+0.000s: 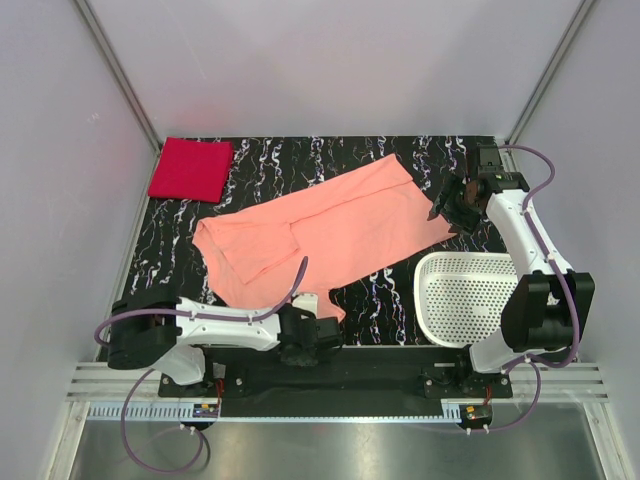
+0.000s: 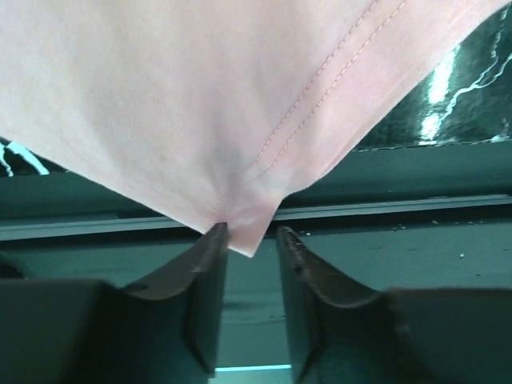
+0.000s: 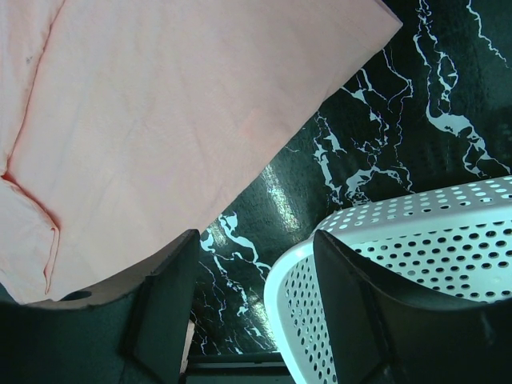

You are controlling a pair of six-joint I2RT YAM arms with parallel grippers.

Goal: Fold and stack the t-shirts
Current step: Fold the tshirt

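**Both claws poised at the salmon tee's edges**

The salmon-pink short-sleeved cotton t-shirt (image 1: 330, 225) lies spread across the middle of the black marble-patterned table (image 3: 432, 96). Its near hemmed corner points down between the parted fingertips of the left gripper (image 2: 248, 236), touching the left tip but not pinched. The right gripper (image 3: 256, 240) hangs wide open over the shirt's right edge. Both of its fingers are above the cloth, short of the rim of the white perforated plastic basket (image 3: 416, 240) just beside. The folded crimson red t-shirt (image 1: 190, 168) sits well apart at the far left corner.
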